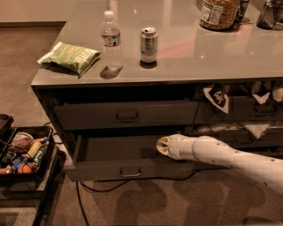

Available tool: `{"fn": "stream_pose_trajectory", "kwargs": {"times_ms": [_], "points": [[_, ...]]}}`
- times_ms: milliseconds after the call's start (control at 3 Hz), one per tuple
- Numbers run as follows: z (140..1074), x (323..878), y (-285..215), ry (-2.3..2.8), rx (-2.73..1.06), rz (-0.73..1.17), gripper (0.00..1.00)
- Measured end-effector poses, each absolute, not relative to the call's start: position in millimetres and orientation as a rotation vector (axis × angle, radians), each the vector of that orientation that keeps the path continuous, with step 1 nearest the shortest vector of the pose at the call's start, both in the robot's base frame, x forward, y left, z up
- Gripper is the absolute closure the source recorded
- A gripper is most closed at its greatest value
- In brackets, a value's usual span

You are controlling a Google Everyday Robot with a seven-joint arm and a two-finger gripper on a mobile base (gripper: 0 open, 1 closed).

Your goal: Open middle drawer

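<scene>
The hand (162, 146), a pale yellowish tip at the end of the white jointed arm (221, 154), sits low in the open cavity of the middle drawer (97, 170). It is toward the drawer's right side, just behind the drawer front, and points left. The hand is pressed together. The arm comes in from the lower right edge of the view and crosses above the drawer's right end.

The middle drawer is a wide dark grey metal drawer with a small rectangular centre pull handle (130, 171). It stands open toward the camera, its front well forward of the cabinet face and its inner floor in shadow. The hand is apart from the handle, up and to the right of it. Just above, the closed dark grey upper drawer (88, 115) lies flush in the cabinet.

To the right of these drawers, open compartments hold crumpled packets, among them a black and white packet (216, 96).

On the glossy grey table (212, 57) a clear plastic water bottle (111, 39) and a silver drink can (148, 44) stand near each other. A green snack bag (70, 56) lies near the left edge, and a large jar of brown nuts (219, 13) stands at the far side.

Left of the cabinet, on the brown carpet floor (132, 205), a black cart (42, 178) holds mixed small things. A dark cable (88, 187) lies on the carpet below the drawer front.
</scene>
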State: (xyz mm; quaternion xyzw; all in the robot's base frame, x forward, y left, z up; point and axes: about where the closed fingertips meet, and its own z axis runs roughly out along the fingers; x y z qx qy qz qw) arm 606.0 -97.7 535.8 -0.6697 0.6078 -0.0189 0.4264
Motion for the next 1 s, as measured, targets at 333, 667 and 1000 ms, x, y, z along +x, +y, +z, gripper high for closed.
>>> {"fn": "stream_pose_trajectory", "kwargs": {"times_ms": [333,667,1000], "points": [[534,624,-102,1.519,-1.666,-0.136,1.0],[529,640,-110,1.52,-1.665,-0.187,1.0],[522,654,-113,1.508,-1.675,-0.192,1.0]]}}
